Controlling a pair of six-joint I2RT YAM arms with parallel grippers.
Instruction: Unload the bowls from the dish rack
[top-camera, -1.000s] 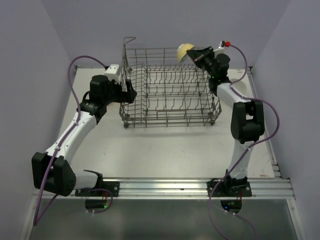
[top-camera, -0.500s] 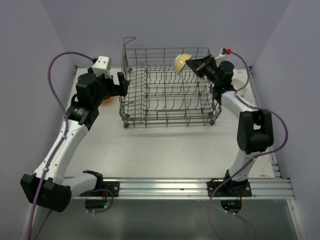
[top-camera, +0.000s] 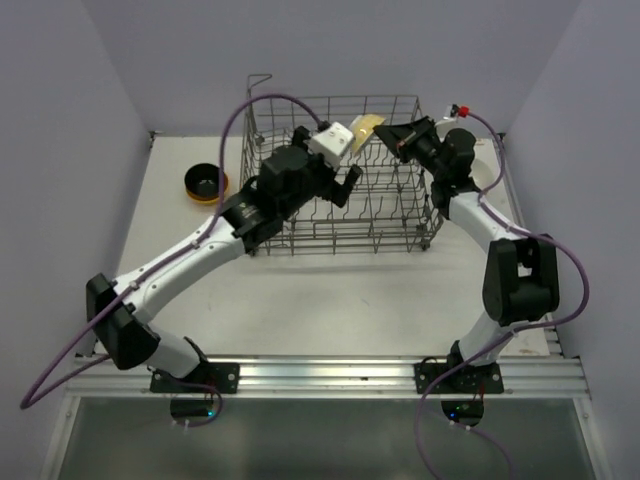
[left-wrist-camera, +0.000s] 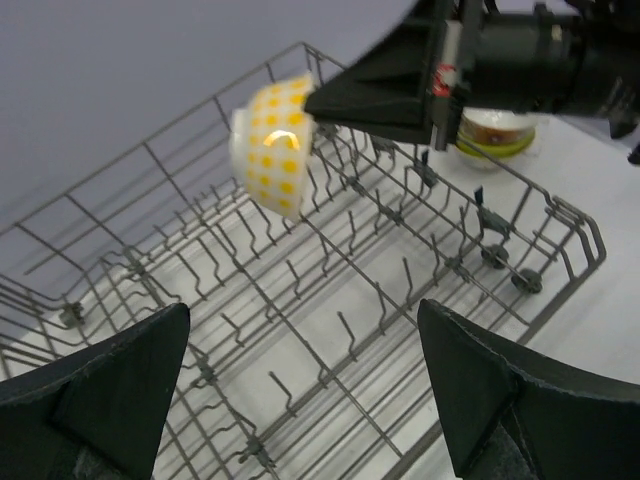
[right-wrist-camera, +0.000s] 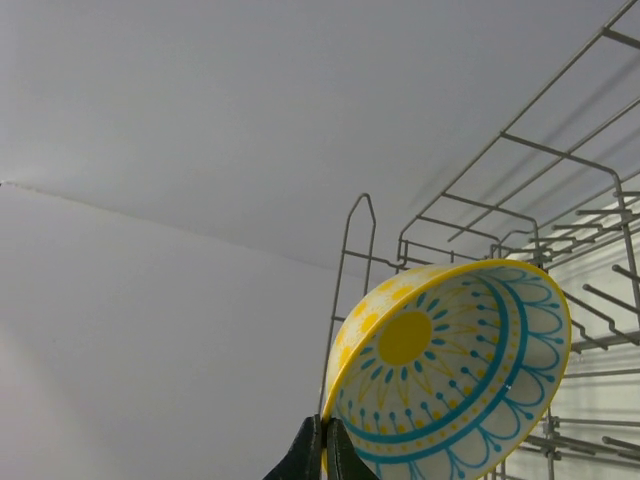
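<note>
At least three bowls (left-wrist-camera: 272, 145) (top-camera: 205, 183) (left-wrist-camera: 497, 132); one dish rack (top-camera: 340, 238).

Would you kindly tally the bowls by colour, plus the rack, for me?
Yellow patterned bowl: 1
Dark bowl with orange rim: 1
Pale bowl with green band: 1
Dish rack: 1
Total: 4

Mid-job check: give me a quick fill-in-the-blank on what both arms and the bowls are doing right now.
1. The patterned bowl pinched by the right gripper is mainly ____.
2. The left gripper, over the dish rack, has its jaws ____.
3. In the top view, the dark bowl sits ____ of the rack.
Answers: yellow; open; left.
</note>
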